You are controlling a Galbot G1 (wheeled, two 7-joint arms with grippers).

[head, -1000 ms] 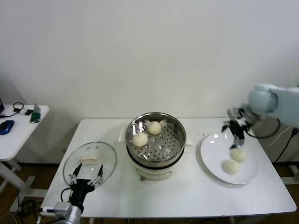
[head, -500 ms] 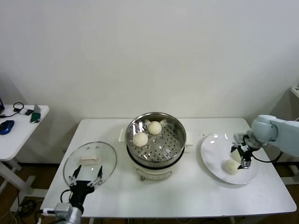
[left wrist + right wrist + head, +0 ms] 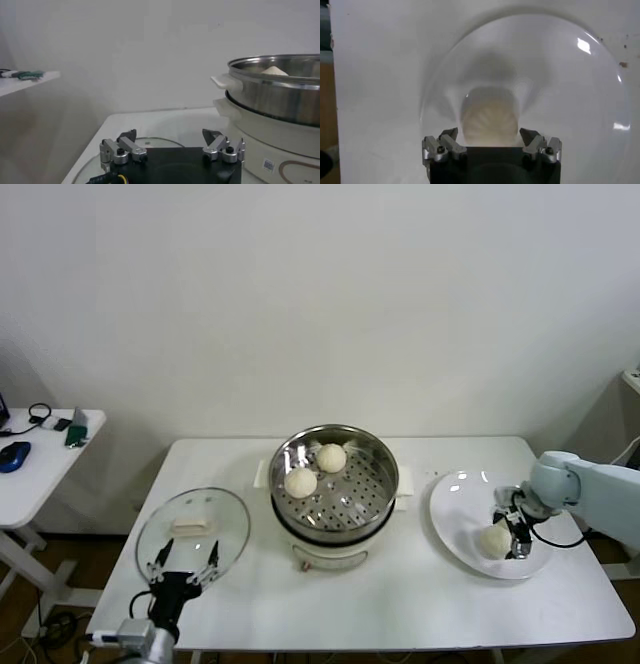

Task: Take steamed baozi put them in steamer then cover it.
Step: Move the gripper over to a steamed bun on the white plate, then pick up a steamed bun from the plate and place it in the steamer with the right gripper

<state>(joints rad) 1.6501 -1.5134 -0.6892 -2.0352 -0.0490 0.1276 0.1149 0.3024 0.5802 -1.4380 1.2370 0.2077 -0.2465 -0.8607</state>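
On white plate (image 3: 455,529) right of steamer (image 3: 334,481): right gripper (image 3: 490,142) jaws spread around baozi (image 3: 490,116), grip unclear, second bun hidden | two buns (image 3: 300,482) in steamer | left gripper (image 3: 172,145) spread, over glass lid (image 3: 192,529)

Two cream baozi (image 3: 316,469) in open steel steamer (image 3: 334,484), two baozi (image 3: 494,539) on plate (image 3: 455,524)

pale grey arm (image 3: 590,484), black metal-fingered tool (image 3: 491,145)
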